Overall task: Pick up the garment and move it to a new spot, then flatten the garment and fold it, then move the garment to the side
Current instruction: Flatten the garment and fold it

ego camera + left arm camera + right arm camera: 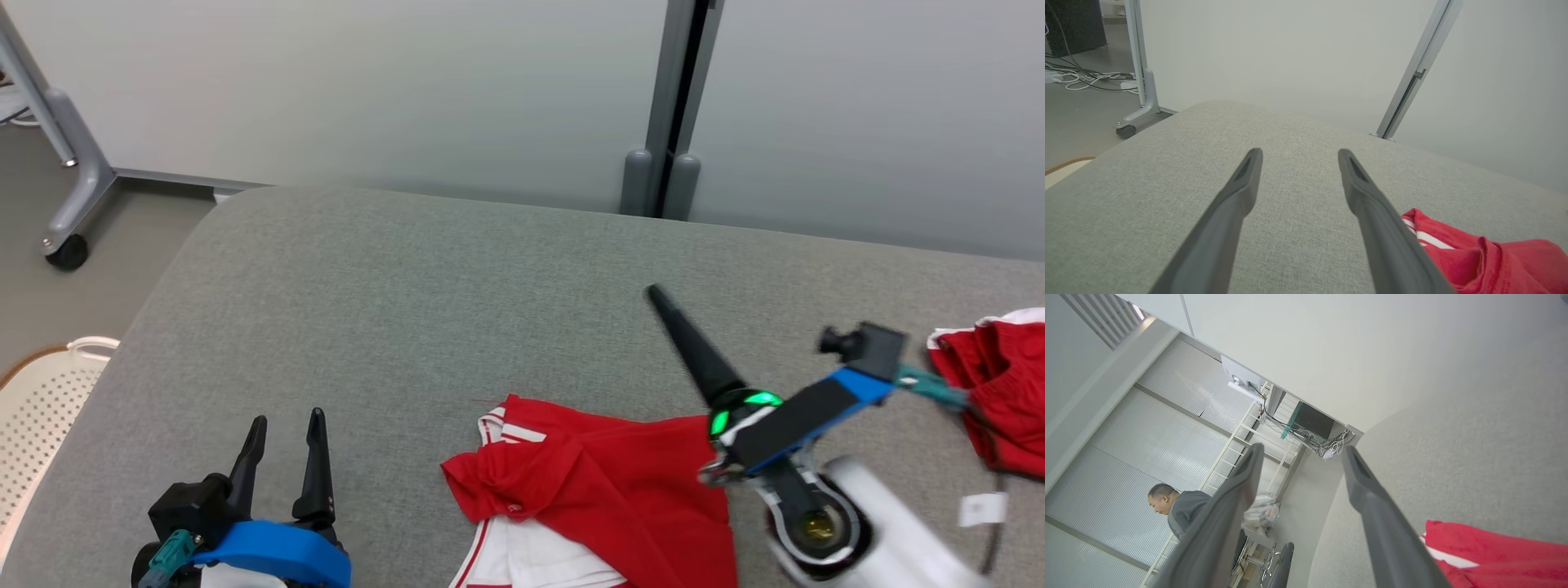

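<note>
Right gripper (1302, 451) hangs tilted at the red garment's (604, 490) right edge, fingers spread wide, holding nothing. Left gripper (286, 433) likewise wide, empty, well left of the garment, which lies crumpled at the grey table's (408, 286) near edge

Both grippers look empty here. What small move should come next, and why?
Probably bring the right gripper down to the right part of the red garment and pinch it. The garment lies rumpled, a flap folded over; the left gripper and right gripper both stand open and empty, so flattening needs a fresh grip.
</note>
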### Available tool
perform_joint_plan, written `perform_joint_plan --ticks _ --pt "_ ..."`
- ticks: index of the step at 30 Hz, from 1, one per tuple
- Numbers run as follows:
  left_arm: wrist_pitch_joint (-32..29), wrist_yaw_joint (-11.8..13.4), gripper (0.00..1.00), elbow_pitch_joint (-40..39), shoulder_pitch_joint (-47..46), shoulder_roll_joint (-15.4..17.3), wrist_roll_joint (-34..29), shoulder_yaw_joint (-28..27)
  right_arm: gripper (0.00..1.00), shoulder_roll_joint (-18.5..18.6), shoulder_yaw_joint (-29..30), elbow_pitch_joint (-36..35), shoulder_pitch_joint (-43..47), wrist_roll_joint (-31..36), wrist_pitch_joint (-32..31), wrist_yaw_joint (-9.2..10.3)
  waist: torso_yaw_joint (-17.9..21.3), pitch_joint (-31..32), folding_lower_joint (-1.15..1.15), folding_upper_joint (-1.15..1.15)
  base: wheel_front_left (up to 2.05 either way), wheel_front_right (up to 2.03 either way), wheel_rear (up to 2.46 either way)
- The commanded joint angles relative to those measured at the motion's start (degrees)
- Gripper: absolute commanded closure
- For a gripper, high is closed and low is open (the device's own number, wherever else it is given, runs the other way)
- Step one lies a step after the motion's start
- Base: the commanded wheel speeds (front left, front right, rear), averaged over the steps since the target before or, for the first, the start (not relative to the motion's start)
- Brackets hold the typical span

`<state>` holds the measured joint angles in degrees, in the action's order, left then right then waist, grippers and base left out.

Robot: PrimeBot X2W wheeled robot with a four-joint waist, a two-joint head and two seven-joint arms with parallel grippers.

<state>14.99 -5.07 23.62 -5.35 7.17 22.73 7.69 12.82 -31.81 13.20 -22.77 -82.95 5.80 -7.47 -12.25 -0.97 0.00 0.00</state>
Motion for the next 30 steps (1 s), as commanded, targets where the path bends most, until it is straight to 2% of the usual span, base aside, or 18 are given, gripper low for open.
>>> perform_joint_plan --ticks 1,5,10,12,14,15,17,18,22,24,27,30 --pt "0.2 -0.1 0.00 -0.2 0.2 -0.1 -0.2 -0.2 0.00 1.6 0.4 -0.7 0.7 1.4 1.1 -0.04 0.5 0.3 0.00 0.00 0.00 0.00 0.00" --pt "0.3 -0.1 0.00 -0.7 0.3 -0.3 -0.5 -0.8 0.00 8.3 1.5 -2.0 2.4 7.9 6.1 -0.04 1.8 0.4 0.00 0.00 0.00 0.00 0.00" --pt "0.3 -0.3 0.00 -2.1 0.6 -0.9 -1.1 -1.4 0.00 13.3 3.9 2.1 5.3 16.4 8.7 -0.04 3.3 0.5 0.00 0.00 0.00 0.00 0.00" --pt "0.3 -0.4 0.00 -2.6 0.9 -1.1 -1.3 -1.8 0.00 13.9 5.5 5.3 6.2 22.1 9.1 -0.04 3.8 0.5 0.00 0.00 0.00 0.00 0.00" --pt "0.3 -0.5 0.00 -2.9 1.2 -1.2 -1.7 -2.1 0.00 12.4 7.3 8.1 6.9 26.6 9.3 -0.05 4.3 0.5 0.00 0.00 0.00 0.00 0.00" --pt "0.3 -0.5 0.00 -3.0 1.3 -1.2 -1.7 -2.2 0.05 11.5 7.9 9.0 7.1 28.5 9.3 -0.05 4.5 0.5 0.00 0.00 0.00 0.00 0.00" --pt "0.3 -0.6 0.00 -3.1 1.2 -1.4 -2.0 -2.4 0.56 9.8 9.0 9.9 7.6 30.9 9.4 -0.04 4.9 0.5 0.00 0.00 0.00 0.00 0.00" --pt "0.3 -0.7 0.00 -3.1 1.2 -1.4 -2.2 -2.5 0.98 8.9 9.2 10.2 7.7 31.8 9.4 -0.04 5.0 0.5 0.00 0.00 0.00 0.00 0.00" --pt "0.3 -0.9 0.00 -2.7 0.9 -1.5 -2.6 -2.5 1.00 6.2 8.0 10.8 7.8 33.8 8.4 -0.04 5.0 0.7 0.00 0.00 0.00 0.00 0.00" --pt "0.3 -1.1 0.00 -2.5 0.7 -1.4 -2.6 -2.6 1.00 4.4 6.5 10.6 7.9 32.0 5.8 -0.04 4.7 0.7 0.00 0.00 0.00 0.00 0.00" --pt "0.2 -1.4 0.00 -2.3 0.5 -1.5 -2.7 -2.6 1.00 -0.7 6.0 8.9 8.4 19.8 -2.5 -0.04 4.2 0.5 0.00 0.00 0.00 0.00 0.00" --pt "0.2 -1.5 0.00 -1.9 0.2 -1.7 -2.9 -2.3 1.00 -2.2 5.4 10.2 7.0 11.3 -12.0 -0.03 3.3 0.3 0.00 0.00 0.00 0.00 0.00"
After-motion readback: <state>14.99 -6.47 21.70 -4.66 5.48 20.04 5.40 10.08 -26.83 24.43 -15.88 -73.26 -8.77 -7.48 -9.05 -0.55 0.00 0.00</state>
